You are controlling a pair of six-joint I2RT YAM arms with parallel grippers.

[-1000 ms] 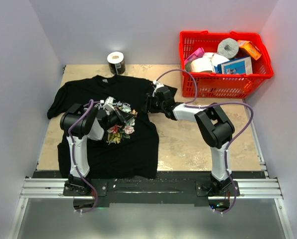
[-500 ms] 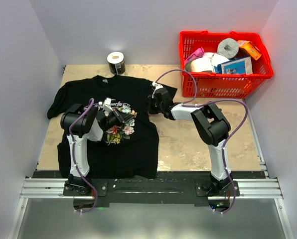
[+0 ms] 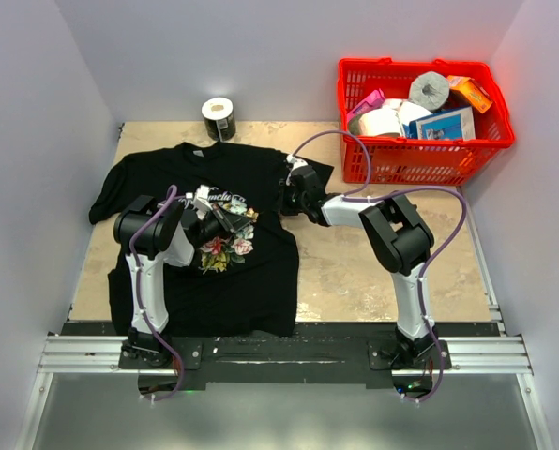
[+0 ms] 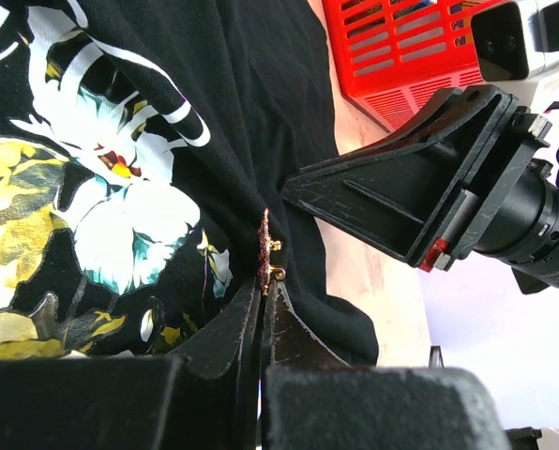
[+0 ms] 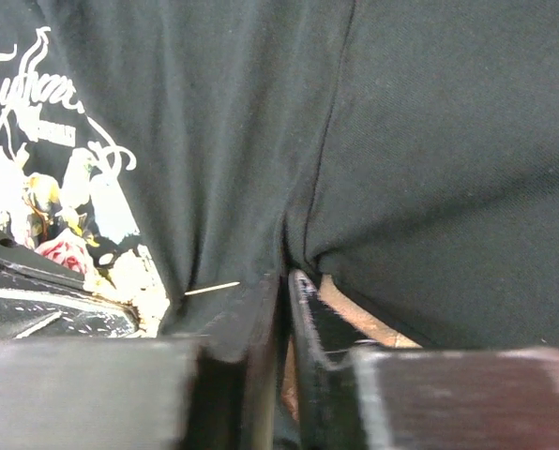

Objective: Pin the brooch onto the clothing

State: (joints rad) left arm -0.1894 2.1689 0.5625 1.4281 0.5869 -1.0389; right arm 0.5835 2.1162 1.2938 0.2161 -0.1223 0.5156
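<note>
Two grippers meet at the black T-shirt [image 3: 195, 281] spread on the table [image 3: 373, 272] — we see the left gripper [image 4: 264, 289] clenched on the tiny brooch [image 4: 265, 251], which stands edge-on at its fingertips, against the dark cloth just beside the printed flowers. The right gripper [image 5: 285, 281] is pinched nearly closed on a fold of the T-shirt near its edge — close to the brooch, though we cannot tell whether the pin has pierced the fabric.
</note>
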